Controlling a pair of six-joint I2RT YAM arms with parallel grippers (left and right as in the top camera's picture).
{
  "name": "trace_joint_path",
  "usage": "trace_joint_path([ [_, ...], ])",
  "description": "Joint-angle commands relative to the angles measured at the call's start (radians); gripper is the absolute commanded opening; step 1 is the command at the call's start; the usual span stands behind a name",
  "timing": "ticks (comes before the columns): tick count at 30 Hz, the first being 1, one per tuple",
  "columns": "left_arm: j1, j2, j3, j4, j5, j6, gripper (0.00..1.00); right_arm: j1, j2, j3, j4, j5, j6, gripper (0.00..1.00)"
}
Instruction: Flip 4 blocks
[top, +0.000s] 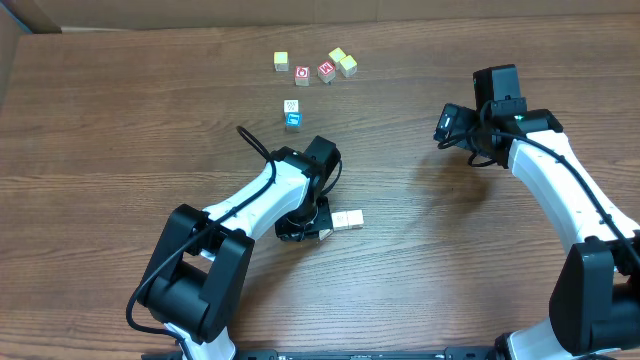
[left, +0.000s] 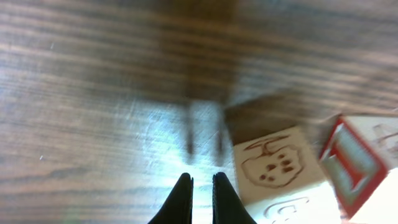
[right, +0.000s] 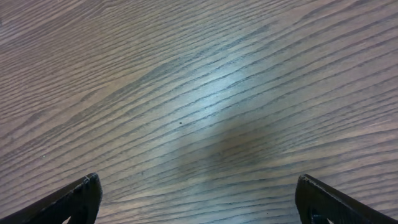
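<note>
Left claw (left: 202, 178) closed, pale block (left: 273, 165) beside, reddish drawing

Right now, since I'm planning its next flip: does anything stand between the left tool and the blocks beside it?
Nothing visible does. The left tool, shut, sits beside the pale block, with only bare table between; the red-framed block lies beyond.

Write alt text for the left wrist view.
The left hand, shut and empty, hangs over a wood-grain table. At the image's right lie two pale blocks: a brown-printed block with a dotted drawing, and a red-framed block beside it. The picture is blurred.
</note>
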Motion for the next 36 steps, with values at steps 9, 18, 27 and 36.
trace_joint_path([
  [9,0.014,0.005,0.021,0.075,-0.006,0.018,0.08,-0.002,-0.006,0.01,0.003,0.01,-0.003,1.0],
  [18,0.077,-0.011,0.114,-0.044,-0.014,0.022,0.04,-0.002,-0.006,0.01,0.003,0.01,-0.003,1.0],
  [27,0.005,-0.028,0.111,-0.114,0.067,0.015,0.04,-0.002,-0.006,0.01,0.003,0.011,-0.003,1.0],
  [36,-0.086,-0.027,0.063,-0.098,0.067,-0.054,0.04,-0.002,-0.006,0.01,0.003,0.01,-0.003,1.0],
])
